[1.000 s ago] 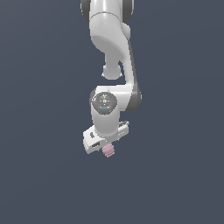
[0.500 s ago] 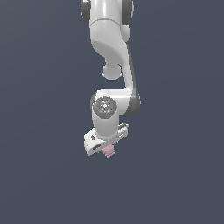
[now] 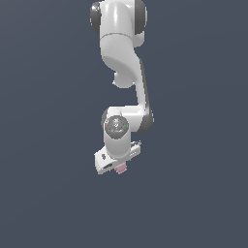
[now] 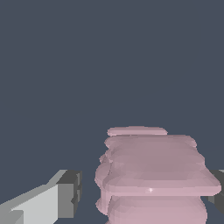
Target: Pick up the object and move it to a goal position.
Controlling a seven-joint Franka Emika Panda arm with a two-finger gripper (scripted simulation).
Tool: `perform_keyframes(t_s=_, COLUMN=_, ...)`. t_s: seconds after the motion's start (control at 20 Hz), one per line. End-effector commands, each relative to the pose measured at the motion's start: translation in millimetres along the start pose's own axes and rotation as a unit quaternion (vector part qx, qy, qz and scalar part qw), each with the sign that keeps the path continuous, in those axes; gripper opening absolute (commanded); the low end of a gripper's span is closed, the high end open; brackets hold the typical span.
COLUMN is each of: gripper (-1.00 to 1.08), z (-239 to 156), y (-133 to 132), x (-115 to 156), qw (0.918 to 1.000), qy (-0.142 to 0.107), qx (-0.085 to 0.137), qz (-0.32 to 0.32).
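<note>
The object, a small pale pink ridged lump, pokes out just under the white gripper in the exterior view. It fills the wrist view as a stack of pink ridges standing between the two fingers. One grey-padded finger stands apart from it with a visible gap. The other finger is at the frame edge, right against the widest ridge. The gripper is open, straddling the object from above. Its fingertips are hidden in the exterior view.
The white arm comes down from the top of the exterior view, with its wrist joint directly above the hand. Everything around is a plain dark grey-blue background; no surface edge or goal marker shows.
The wrist and hand have sunk a little lower over the object, which has stayed in place. Less of the pink lump now shows below the hand.
</note>
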State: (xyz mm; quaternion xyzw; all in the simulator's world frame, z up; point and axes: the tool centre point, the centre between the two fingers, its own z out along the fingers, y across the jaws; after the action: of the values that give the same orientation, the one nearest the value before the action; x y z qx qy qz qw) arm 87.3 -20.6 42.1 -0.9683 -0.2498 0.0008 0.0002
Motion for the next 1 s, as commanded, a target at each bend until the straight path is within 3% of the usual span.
perform_keyframes(t_s=0.0, gripper=-1.0, z=-0.7, y=0.4, x=0.8, qw=1.0, qy=0.001, qx=0.0, qz=0.0)
perform_keyframes(t_s=0.95, gripper=-1.0, z=-17.1, y=-6.0, x=-3.9, qw=1.0, qy=0.001, qx=0.0, qz=0.0)
